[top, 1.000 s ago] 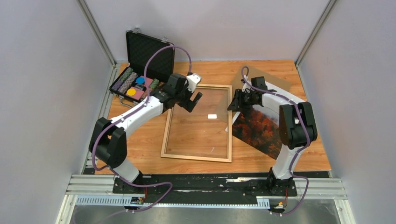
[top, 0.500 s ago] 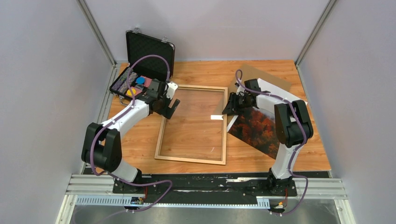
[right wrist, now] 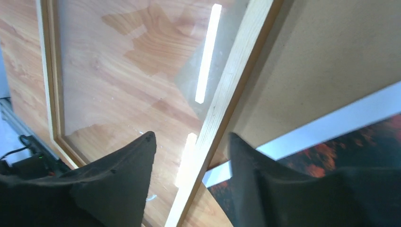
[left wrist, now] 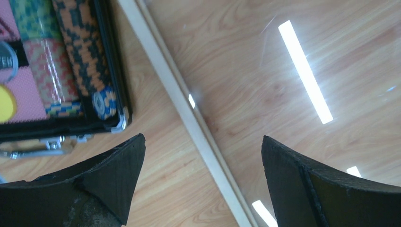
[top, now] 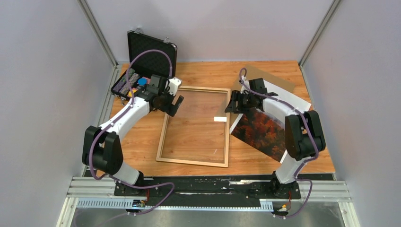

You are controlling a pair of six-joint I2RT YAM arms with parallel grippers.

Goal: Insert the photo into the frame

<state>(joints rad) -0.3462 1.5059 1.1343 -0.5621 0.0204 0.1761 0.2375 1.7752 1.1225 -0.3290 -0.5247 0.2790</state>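
The frame (top: 163,132), thin light wood, lies flat mid-table with a clear sheet (top: 198,123) in it. The photo (top: 262,130), autumn trees with a white border, lies face up to its right and partly rests on a brown backing board (top: 276,80). My left gripper (top: 174,106) hovers open over the frame's left rail (left wrist: 161,52), holding nothing (left wrist: 203,137). My right gripper (top: 232,105) is open astride the right rail (right wrist: 236,66), with a gap on each side (right wrist: 192,135). The photo's corner (right wrist: 373,137) shows beside the right finger.
An open black case (top: 142,61) of coloured chips (left wrist: 56,61) stands at the back left, close behind my left gripper. Grey walls enclose the table on three sides. The arm bases sit on a rail at the near edge.
The frame has slid a little to the left. My left gripper has drawn back from over the clear sheet to the left rail. My right gripper's jaws stand wider at the right rail.
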